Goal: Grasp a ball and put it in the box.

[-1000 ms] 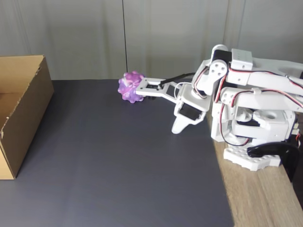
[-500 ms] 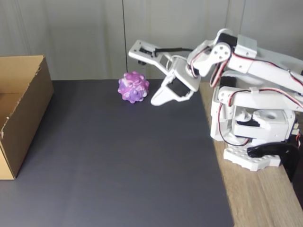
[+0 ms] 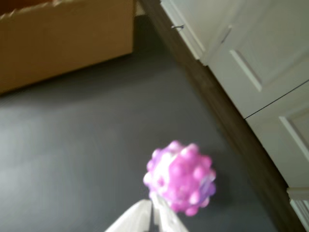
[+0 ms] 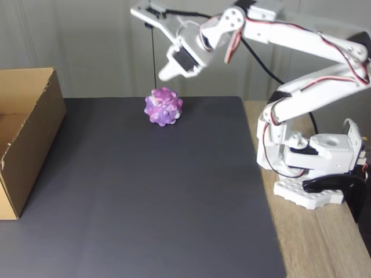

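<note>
The knobbly purple-pink ball [image 4: 163,106] rests on the dark mat near its far edge, with nothing holding it. My gripper [image 4: 151,43] hangs high above it and slightly to its right, jaws shut and empty. In the wrist view the ball [image 3: 179,178] lies blurred at lower centre, just beyond a white fingertip [image 3: 137,218] that enters from the bottom edge. The brown cardboard box [image 4: 32,130] stands at the mat's left side, its open top facing up; its side wall [image 3: 63,43] fills the upper left of the wrist view.
A dark grey mat [image 4: 151,202] covers most of the table. The arm's white base [image 4: 313,168] stands on a bare wooden strip [image 4: 319,243] to the right. Pale panelled doors stand behind the mat's far edge, across a strip of dark wood floor.
My gripper has lifted from beside the ball at mat level to well above it, still shut. The ball has stayed where it was.
</note>
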`<act>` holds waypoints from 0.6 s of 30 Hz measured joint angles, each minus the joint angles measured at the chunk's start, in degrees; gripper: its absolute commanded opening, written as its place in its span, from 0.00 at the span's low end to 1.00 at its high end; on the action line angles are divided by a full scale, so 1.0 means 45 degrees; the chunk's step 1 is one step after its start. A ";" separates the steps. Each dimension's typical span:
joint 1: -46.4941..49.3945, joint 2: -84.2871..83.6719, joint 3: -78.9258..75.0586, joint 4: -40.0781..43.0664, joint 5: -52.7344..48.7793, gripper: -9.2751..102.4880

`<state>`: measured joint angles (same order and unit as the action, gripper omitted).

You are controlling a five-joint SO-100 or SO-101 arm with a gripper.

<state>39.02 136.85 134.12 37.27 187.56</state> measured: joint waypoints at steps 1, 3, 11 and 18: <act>0.0137 -0.0313 -0.0273 -0.0059 0.0078 0.09; 0.0332 -0.0996 -0.0801 -0.0195 0.0215 0.09; 0.1426 -0.2598 -0.1152 -0.0762 0.0586 0.12; 0.1895 -0.3535 -0.1152 -0.1387 0.0742 0.26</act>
<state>47.55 120.94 128.94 31.03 190.90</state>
